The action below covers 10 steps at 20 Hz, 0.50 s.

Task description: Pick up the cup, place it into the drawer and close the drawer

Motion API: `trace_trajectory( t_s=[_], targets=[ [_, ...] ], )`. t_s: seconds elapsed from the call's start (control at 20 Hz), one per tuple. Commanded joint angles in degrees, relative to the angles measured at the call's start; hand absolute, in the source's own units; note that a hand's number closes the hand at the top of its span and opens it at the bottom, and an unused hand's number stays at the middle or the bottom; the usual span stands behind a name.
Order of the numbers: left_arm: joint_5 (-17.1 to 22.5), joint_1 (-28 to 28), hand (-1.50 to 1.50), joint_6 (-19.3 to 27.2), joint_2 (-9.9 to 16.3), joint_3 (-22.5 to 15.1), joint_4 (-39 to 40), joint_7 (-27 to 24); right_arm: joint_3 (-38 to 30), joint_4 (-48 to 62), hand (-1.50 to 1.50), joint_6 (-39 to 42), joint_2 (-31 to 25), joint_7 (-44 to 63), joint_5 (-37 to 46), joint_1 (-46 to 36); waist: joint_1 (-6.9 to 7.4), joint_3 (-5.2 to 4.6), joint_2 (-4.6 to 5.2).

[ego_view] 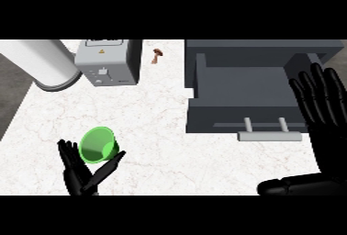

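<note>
While the drawer stands pulled out at 2 o'clock with nothing visible inside, one green cup is held tilted at 8 o'clock, its mouth showing no contents. One left hand sits just under the cup, fingers and thumb straight on either side, holding it between them. One right hand rests at 3 o'clock, fingers straight and up. At 11 o'clock stand a grey box bearing a small yellow warning triangle, writing unreadable, and a white cylinder; a small brown item lies at 12 o'clock.
</note>
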Motion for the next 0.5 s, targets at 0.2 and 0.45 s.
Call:
trace_trajectory(
  t_s=[0.2, 0.45],
  targets=[
    [2.1, -4.2, -1.5, -4.0, -0.1, 3.4, 3.9, -1.3, -0.2, 3.2, -1.5, -0.6, -0.1, -0.2, 1.1, -3.5, 0.08, -0.01, 0.01],
    [4.6, -5.4, -1.5, -12.0, 2.0, 3.3, 9.3, -3.5, 2.1, -0.7, -1.5, -0.8, 1.1, 0.0, 2.0, 0.2, -0.02, -0.01, 0.0]
  ],
)
